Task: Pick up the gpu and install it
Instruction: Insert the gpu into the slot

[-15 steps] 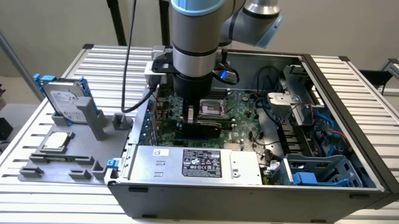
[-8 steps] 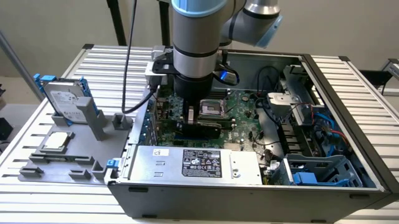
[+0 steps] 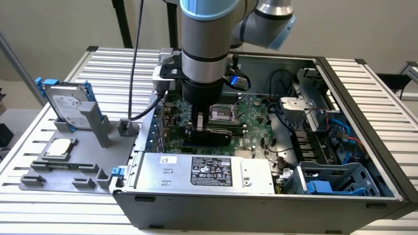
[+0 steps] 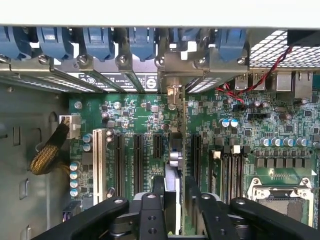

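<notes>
The gpu [image 4: 174, 159] stands on edge in a motherboard slot. Its silver bracket [image 4: 172, 70] meets the rear slot openings of the case. My gripper [image 4: 175, 184] straddles the card from above, one black finger [image 4: 158, 192] on each side. The jaws stand a little apart from the card, and a strip of green board shows between it and one finger. In the exterior view my gripper [image 3: 207, 128] reaches straight down into the open computer case [image 3: 365, 117]. The dark gpu [image 3: 212, 138] sits just below it on the motherboard.
A silver hard drive with blue rails [image 3: 68, 105] stands in a grey fixture [image 3: 65, 169] at the exterior view's left, outside the case. Inside are the power supply [image 3: 202, 169], the CPU socket [image 4: 280, 192], empty expansion slots [image 4: 137, 155], loose cables [image 3: 307, 127] and a blue drive cage [image 3: 330, 181].
</notes>
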Controlling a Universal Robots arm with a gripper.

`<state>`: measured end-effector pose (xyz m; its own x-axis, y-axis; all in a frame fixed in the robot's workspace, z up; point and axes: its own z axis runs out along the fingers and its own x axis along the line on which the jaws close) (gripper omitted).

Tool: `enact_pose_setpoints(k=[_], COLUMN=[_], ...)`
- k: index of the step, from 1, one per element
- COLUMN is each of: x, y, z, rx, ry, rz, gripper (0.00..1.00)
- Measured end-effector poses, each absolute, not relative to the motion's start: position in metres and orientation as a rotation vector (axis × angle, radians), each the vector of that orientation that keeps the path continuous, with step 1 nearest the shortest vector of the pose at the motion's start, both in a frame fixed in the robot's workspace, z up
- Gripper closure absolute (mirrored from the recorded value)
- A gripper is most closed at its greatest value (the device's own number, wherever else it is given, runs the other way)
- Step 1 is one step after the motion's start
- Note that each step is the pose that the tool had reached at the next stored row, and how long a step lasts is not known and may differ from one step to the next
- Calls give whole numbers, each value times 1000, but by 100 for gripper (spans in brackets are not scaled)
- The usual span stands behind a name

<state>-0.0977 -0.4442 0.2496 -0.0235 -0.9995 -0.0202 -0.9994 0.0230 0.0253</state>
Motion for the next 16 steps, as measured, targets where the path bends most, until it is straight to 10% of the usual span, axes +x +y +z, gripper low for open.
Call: enact_pose_setpoints(k=[16], x=[-98], y=[-444], z=[267], rx=[2192], ry=[-2244], rz=[-51], gripper=[59])
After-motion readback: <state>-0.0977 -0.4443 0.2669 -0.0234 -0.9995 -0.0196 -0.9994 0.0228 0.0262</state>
